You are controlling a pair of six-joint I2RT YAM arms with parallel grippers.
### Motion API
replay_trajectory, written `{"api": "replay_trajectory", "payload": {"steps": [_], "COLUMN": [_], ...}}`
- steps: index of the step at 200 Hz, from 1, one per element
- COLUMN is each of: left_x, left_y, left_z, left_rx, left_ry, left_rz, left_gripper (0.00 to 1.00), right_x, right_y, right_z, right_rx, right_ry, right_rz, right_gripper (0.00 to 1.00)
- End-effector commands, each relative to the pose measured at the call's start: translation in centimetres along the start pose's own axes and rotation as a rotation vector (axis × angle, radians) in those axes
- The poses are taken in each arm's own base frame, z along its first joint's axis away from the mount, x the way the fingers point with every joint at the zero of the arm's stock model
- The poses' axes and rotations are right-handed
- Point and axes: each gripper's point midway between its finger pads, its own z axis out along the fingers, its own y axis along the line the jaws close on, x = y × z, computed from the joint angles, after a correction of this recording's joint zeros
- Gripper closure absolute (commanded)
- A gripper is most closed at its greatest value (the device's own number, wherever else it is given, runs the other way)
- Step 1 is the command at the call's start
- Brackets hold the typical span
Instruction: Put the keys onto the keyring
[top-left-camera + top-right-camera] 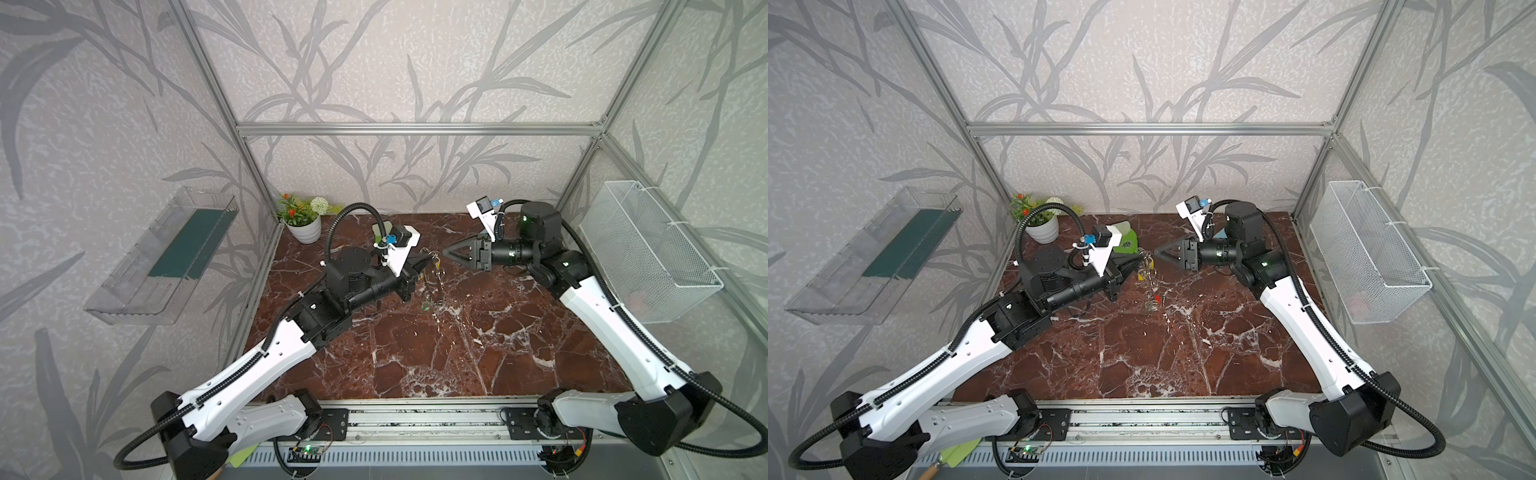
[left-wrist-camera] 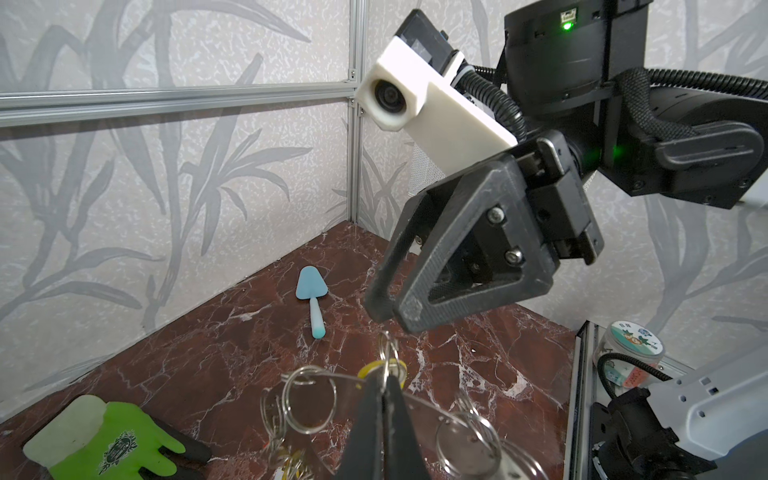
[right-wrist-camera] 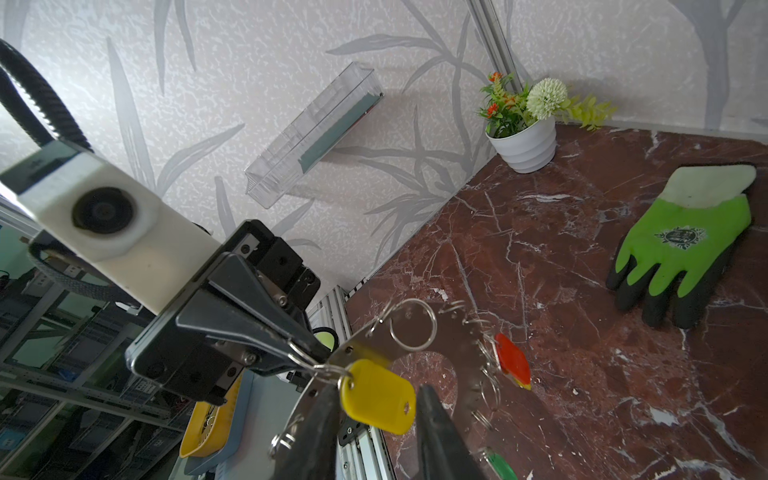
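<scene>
- The marble table is seen in both top views, and the two arms are met over its far middle.
- A green-and-black glove is laid flat at the far side, left of the middle.
- The left gripper is pressed together, with the keyring pinched by its rim.
- The right gripper is spread, just beside the left one, with the yellow-tagged key seen between its fingers.
- The keyring is held clear of the table and is hung between the grippers.
- A red-tagged key and a green-tagged key are hung from rim loops; their metal blades cannot be made out.
</scene>
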Motion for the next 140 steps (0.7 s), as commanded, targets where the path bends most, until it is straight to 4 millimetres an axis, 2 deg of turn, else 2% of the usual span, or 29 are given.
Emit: {"api": "replay_trajectory", "payload": {"steps": [1, 17, 36, 44, 57, 76, 91, 112, 140], "left_x": [-2.5, -2.7, -2.7, -2.8, -2.9, -3.2, -3.6, -4.2, -4.7], "left_y": [-0.7, -0.6, -0.6, -0.6, -0.5, -0.1, 0.4, 0.7, 0.6], "left_z": [-0.6, -0.5, -0.3, -0.3, -0.2, -0.1, -0.2, -0.6, -0.6], "left_rx": [0.025, 0.024, 0.024, 0.023, 0.019, 0.004, -0.021, -0.032, -0.015], "left_ry": [-0.097, -0.108, -0.108, -0.111, -0.118, -0.139, -0.174, -0.223, -0.259], "left_rz": [-0.023, -0.039, -0.050, -0.053, -0.060, -0.084, -0.126, -0.162, -0.196], "left_gripper": [1.00, 1.00, 1.00, 1.00, 1.00, 1.00, 1.00, 1.00, 1.00], "right_x": [-1.8, -2.3, -3.5, -3.8, -3.8, -3.4, -2.9, -2.4, -3.0], "right_y": [1.9, 1.7, 1.0, 0.8, 1.2, 1.9, 2.1, 2.0, 2.5], "right_z": [-0.8, -0.7, -0.6, -0.6, -0.4, -0.2, -0.2, 0.2, 0.7], "right_rx": [-0.038, -0.026, 0.027, 0.041, 0.038, 0.003, -0.020, -0.055, -0.130], "right_ry": [-0.046, -0.062, -0.092, -0.100, -0.104, -0.102, -0.099, -0.082, -0.094], "right_rz": [-0.043, -0.053, -0.040, -0.033, -0.040, -0.046, -0.058, -0.047, -0.029], "right_gripper": [0.63, 0.64, 0.75, 0.76, 0.76, 0.65, 0.61, 0.61, 0.65]}}
